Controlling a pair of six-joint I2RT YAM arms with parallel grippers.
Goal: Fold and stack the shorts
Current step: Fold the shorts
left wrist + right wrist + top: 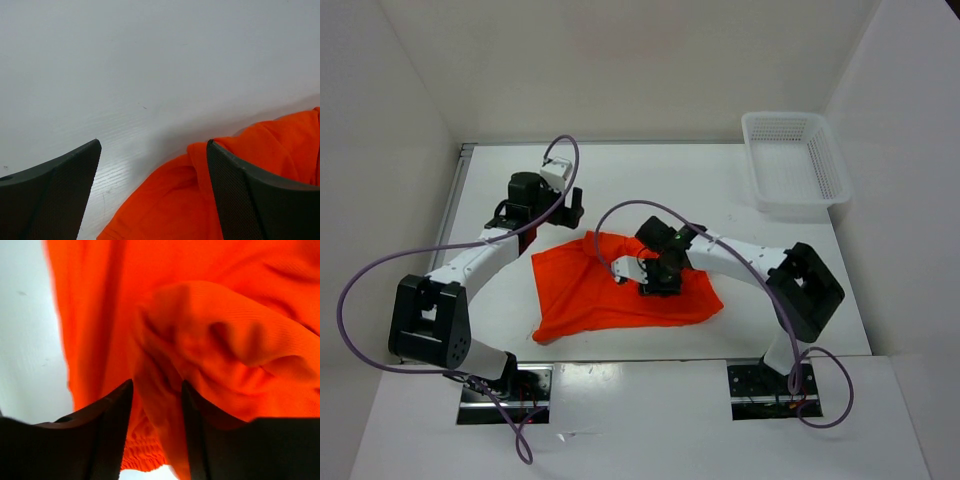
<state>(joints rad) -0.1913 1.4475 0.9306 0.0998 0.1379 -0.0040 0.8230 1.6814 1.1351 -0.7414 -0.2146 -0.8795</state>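
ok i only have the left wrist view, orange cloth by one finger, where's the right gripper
observer: The right gripper is over the middle of the shorts. A ridge of fabric sits between its fingers, but I can't tell if it grips.
operator: are the shorts folded yet
observer: Not neatly. From above they lie in one rumpled spread on the table, with the far-left corner bunched near the left gripper.
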